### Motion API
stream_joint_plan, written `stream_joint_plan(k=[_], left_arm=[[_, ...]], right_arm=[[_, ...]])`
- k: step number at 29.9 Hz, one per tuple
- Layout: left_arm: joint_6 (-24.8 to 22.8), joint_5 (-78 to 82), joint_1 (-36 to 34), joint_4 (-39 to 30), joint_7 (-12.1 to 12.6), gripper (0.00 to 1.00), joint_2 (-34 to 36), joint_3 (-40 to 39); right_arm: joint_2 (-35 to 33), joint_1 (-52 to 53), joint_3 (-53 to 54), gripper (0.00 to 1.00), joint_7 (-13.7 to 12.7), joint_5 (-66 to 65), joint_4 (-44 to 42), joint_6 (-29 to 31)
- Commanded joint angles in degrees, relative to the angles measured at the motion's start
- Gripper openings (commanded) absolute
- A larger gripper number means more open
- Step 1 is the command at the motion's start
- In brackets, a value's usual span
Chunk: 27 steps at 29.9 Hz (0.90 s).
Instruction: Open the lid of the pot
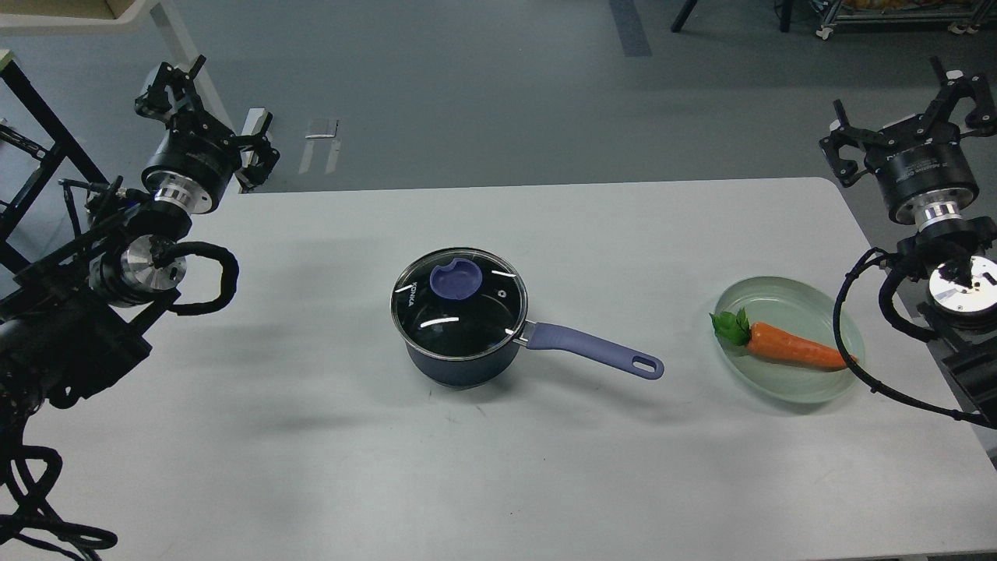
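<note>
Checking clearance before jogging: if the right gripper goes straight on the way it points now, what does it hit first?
Nothing that I can see. The right gripper points up and away past the far edge of the table, toward open floor. The pot lid and plate lie behind it. Depth is unclear, so treat this as tentative.

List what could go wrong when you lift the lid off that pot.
1. The pot lid offers only a small purple-blue knob; it is glass, and a poor grip might let it slip and drop.
2. The pot stands free on the table, so pulling the lid could drag or tip it.
3. Its long handle points toward the plate with the carrot; a swinging pot might knock them.

Both the left gripper and right gripper are far off, jaws open.
</note>
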Motion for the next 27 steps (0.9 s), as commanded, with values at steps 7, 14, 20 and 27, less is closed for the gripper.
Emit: stream_joint_plan(k=[7, 14, 20, 27], left_arm=[[0.6, 0.5, 0.0, 0.1, 0.0, 0.99, 0.6, 3.6], [-1.3, 0.5, 0.2, -4.7, 0.0, 0.99, 6.1, 3.8], [-1.2, 0.5, 0.3, -6.1, 1.4, 0.99, 7.6, 3.8], [-0.6, 1.4, 0.3, -6.1, 2.0, 0.99, 8.9, 5.0]], right_arm=[[-0.8, 0.0, -0.4, 1.0, 0.1, -0.3, 0.9, -0.3], [-8.4, 1.5, -4.4, 1.0, 0.3, -5.2, 7.2, -3.0], [-15.8, 2.5, -4.7, 1.0, 0.5, -24.6, 18.7, -8.8], [-20.8, 5.0, -8.8, 1.0, 0.8, -35.8, 25.4, -9.0]])
